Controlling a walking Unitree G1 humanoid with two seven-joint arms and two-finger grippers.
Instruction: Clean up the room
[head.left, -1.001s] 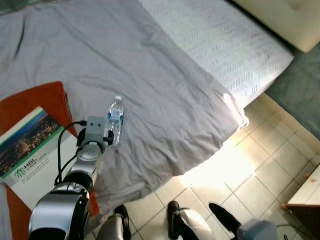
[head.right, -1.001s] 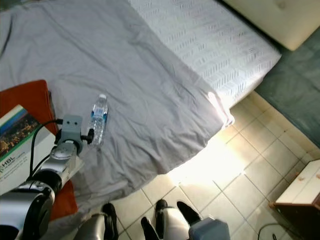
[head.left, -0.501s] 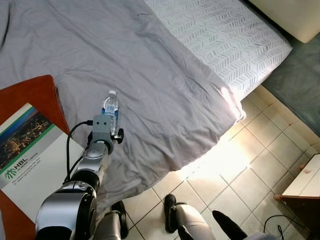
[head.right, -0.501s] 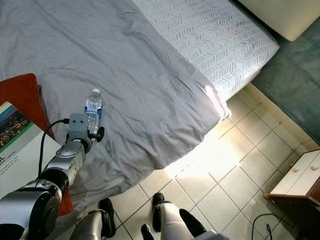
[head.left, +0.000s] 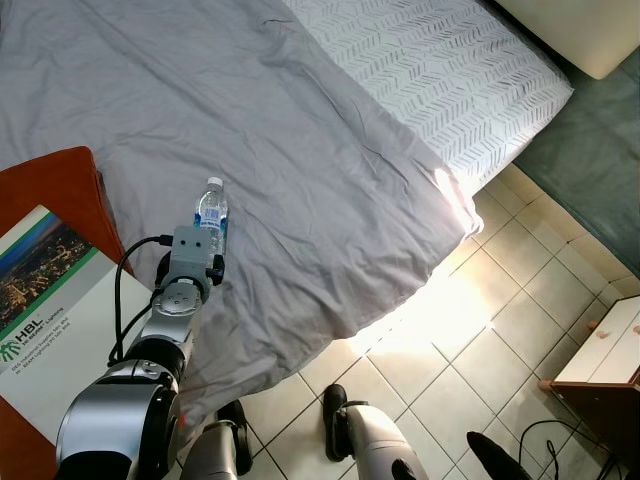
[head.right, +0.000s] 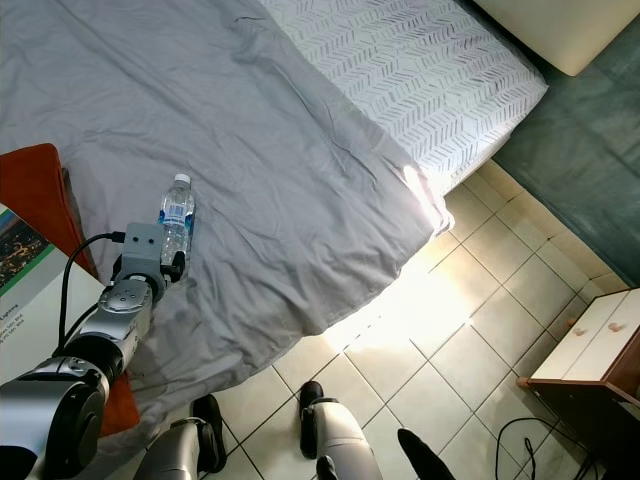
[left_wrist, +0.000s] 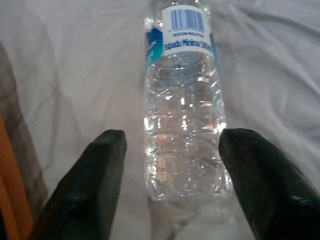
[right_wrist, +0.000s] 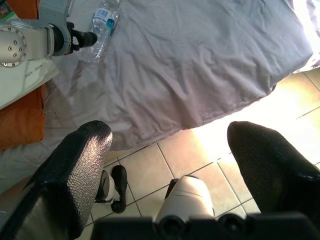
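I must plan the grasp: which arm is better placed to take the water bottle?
Left. Its end effector is open around the water bottle on the grey sheet.

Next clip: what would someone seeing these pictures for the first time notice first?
A clear plastic water bottle with a blue label lies on the wrinkled grey bedsheet, and the left gripper sits open at its base, one black finger on each side. To the robot's left, a white booklet with a city photo rests on an orange cushion. The right gripper hangs open over the sunlit tiled floor.
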